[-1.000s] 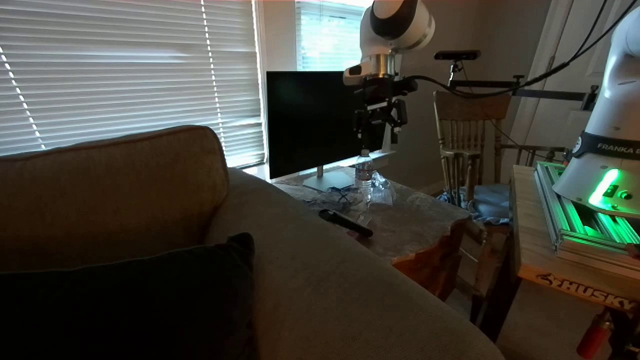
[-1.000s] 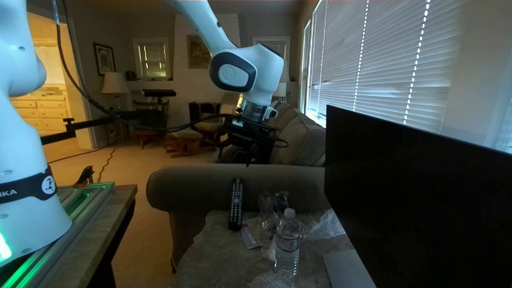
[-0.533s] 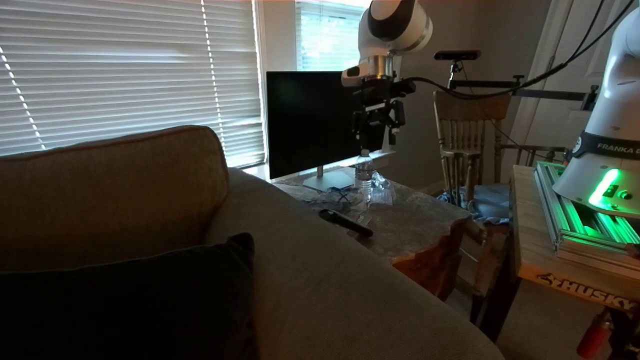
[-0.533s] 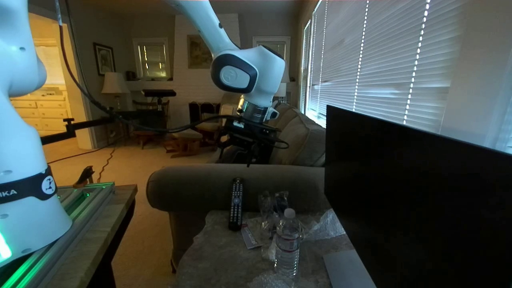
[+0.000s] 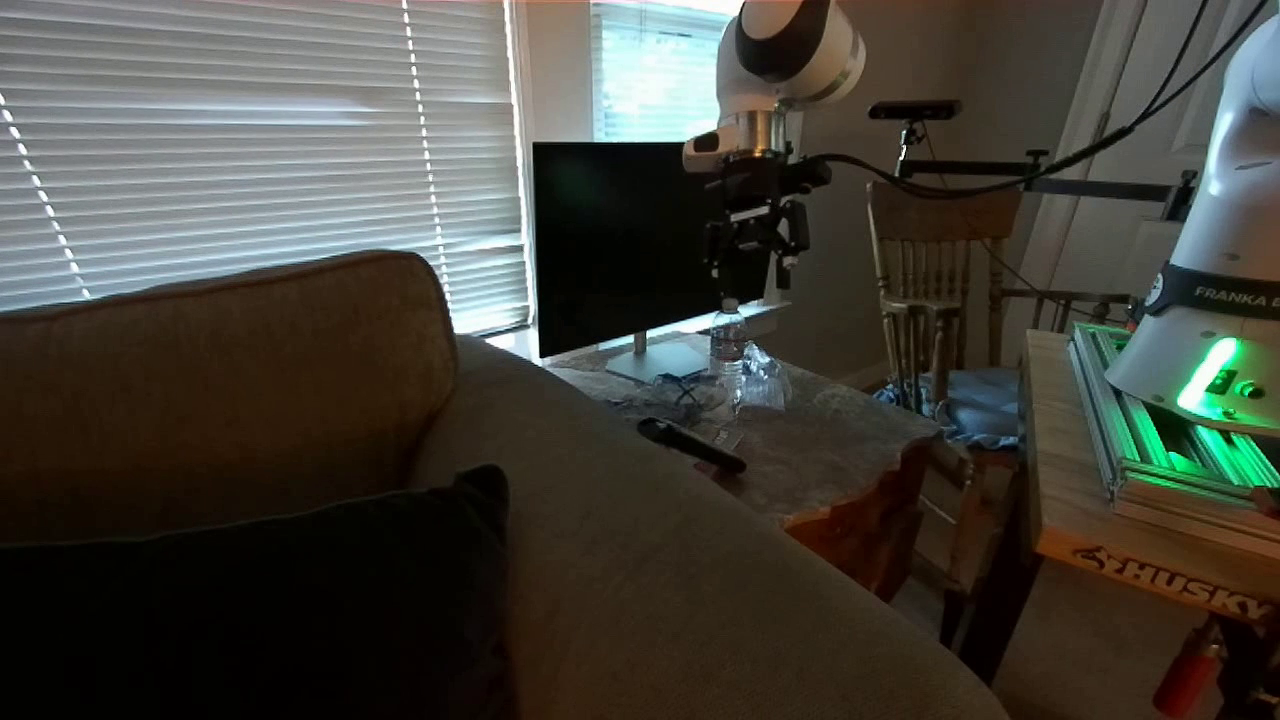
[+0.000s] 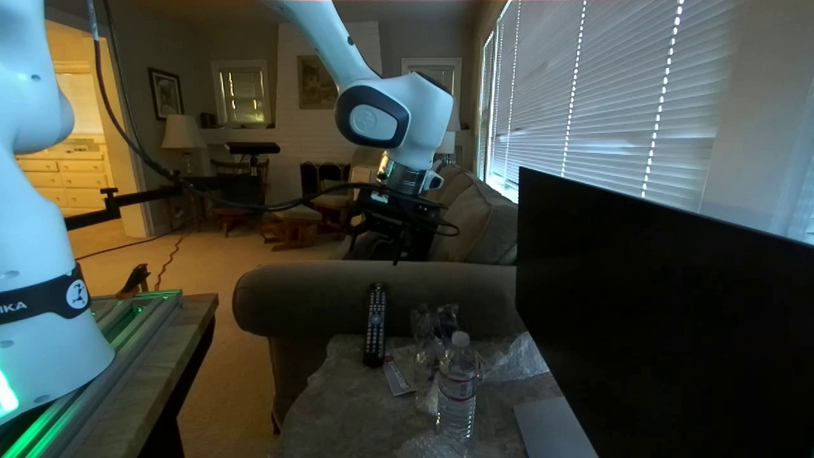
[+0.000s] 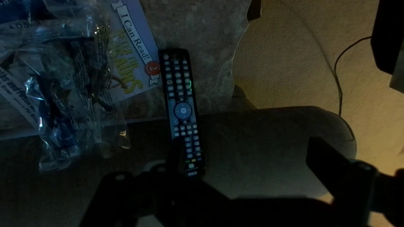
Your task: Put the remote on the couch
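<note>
So, the remote (image 7: 181, 107) is the pick: it lies buttons-up, one end on the table (image 7: 205, 37), RCA end out past the table's edge over the couch (image 7: 268, 135) arm; whether that end touches fabric is unclear. The gripper (image 7: 246, 148) holds nothing, fingers (image 7: 325, 164) wide apart and pointing down, and both exterior views show it higher than the remote and apart from it. Step in hand, I'd say: line up, then descend. In the wrist view the RCA end is partly behind one finger, so I'd shift toward the plastic wrapping (image 7: 72, 82) until the bar sits midway between the fingers. Back off toward the table a bit too, so the grip lands near the round dial; a mid-body hold should droop less. Closing line runs roughly across the width; a slight wrist turn should square it. Then straight down, slow at the end. Risk side is the book (image 7: 135, 47): its edge is right by the remote, with wrapping near, so a wide-set finger could snag either; bringing the fingers closer together first likely helps. Slim body, hard-looking table: easy on the downforce. After the grip, lift well over the couch arm before heading for the seat; in an exterior view a dark cushion (image 5: 260, 610) fills part of that side, so pick the spot with care.
</note>
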### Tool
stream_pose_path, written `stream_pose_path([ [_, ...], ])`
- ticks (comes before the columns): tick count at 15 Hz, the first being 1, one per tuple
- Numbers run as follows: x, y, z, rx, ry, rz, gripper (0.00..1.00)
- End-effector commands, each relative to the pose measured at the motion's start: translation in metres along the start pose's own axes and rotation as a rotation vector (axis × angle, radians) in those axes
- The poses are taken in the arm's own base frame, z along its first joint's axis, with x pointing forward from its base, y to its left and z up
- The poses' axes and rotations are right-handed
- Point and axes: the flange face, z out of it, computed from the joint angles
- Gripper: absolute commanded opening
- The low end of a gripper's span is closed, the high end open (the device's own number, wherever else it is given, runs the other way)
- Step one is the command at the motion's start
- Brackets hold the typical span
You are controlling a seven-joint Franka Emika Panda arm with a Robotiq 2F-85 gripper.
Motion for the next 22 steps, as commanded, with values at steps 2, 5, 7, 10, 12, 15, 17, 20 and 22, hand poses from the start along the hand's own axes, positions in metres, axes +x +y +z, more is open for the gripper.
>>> stream_pose_path([
  [2,0.023,0.003,0.017,-0.027,-0.004,0.018,1.0],
  [5,0.03,0.006,0.035,-0.074,0.001,0.06,1.0],
  [7,0.03,0.01,0.047,-0.106,0.015,0.108,1.0],
  [10,0.03,0.016,0.065,-0.137,0.031,0.156,1.0],
  [12,0.03,0.017,0.079,-0.134,0.038,0.167,1.0],
  [15,0.027,0.015,0.097,-0.079,0.026,0.169,1.0],
  [17,0.024,0.011,0.094,-0.094,0.022,0.154,1.0],
  [20,0.022,0.012,0.097,-0.087,0.023,0.159,1.0],
  [22,0.023,0.014,0.1,-0.104,0.029,0.14,1.0],
])
